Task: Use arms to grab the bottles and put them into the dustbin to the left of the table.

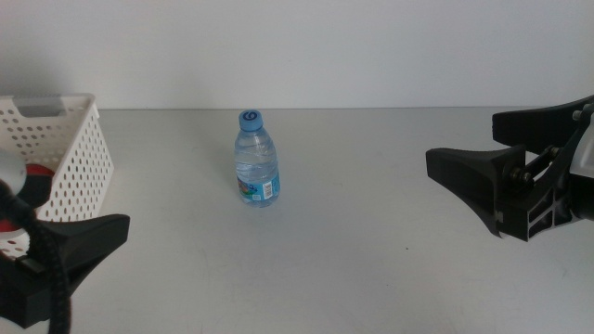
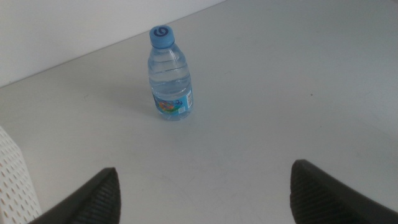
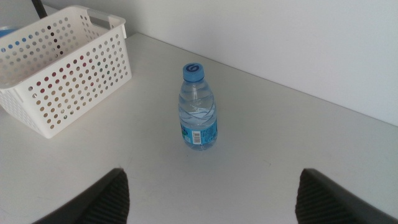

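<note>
Both tools point(image 1: 520, 181) point(image 1: 65, 250) hover open over matte grey table point(image 1: 371, 278) below white wall point(image 1: 371, 46).

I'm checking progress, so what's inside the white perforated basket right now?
Through the holes of the white perforated plastic basket, something red shows inside, low against its wall. What it is, and anything else in there, is hidden by the walls.
</note>
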{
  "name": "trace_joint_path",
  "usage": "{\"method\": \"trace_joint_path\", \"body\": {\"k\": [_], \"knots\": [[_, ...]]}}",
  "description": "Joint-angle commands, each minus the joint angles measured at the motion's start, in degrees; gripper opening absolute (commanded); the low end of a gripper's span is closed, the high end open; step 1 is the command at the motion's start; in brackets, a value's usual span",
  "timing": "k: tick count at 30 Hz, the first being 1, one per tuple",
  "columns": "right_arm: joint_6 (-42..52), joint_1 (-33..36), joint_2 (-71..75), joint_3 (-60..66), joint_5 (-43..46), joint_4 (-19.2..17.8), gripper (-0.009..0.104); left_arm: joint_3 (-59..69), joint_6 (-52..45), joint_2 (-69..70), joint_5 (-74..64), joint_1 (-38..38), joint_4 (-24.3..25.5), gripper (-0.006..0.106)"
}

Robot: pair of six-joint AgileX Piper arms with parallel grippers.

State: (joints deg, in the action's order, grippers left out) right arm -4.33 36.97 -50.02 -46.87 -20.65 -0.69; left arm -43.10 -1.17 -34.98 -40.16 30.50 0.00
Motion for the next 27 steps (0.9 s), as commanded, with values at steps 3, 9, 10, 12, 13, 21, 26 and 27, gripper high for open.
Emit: {"method": "trace_joint_path", "body": {"k": [3, 9, 10, 12, 13, 21, 26, 27], "knots": [[0.7, 0.2, 0.5, -1.4, 3.7, -0.7, 0.075, -1.7, 0.5, -0.1, 6.7, 0.4, 0.0, 0.093], [0.7, 0.2, 0.5, -1.4, 3.7, -0.7, 0.075, -1.7, 2.4, -0.1, 8.4, 0.3, 0.0, 0.093], [0.7, 0.2, 0.5, -1.4, 3.7, -0.7, 0.075, -1.7, 3.0, -0.4, 9.4, 0.3, 0.0, 0.093], [0.7, 0.2, 0.5, -1.4, 3.7, -0.7, 0.075, -1.7, 3.2, -0.9, 11.4, 0.3, 0.0, 0.093], [0.7, 0.2, 0.5, -1.4, 3.7, -0.7, 0.075, -1.7, 3.2, -1.2, 12.4, 0.3, 0.0, 0.093], [0.7, 0.2, 0.5, -1.4, 3.6, -0.7, 0.075, -1.7, 2.3, -6.8, 21.5, 0.3, 0.0, 0.093], [0.7, 0.2, 0.5, -1.4, 3.6, -0.7, 0.075, -1.7, 2.1, -12.5, 30.3, 0.4, 0.0, 0.093], [0.7, 0.2, 0.5, -1.4, 3.6, -0.7, 0.075, -1.7, 2.1, -13.7, 31.7, 0.4, 0.0, 0.093]]}}
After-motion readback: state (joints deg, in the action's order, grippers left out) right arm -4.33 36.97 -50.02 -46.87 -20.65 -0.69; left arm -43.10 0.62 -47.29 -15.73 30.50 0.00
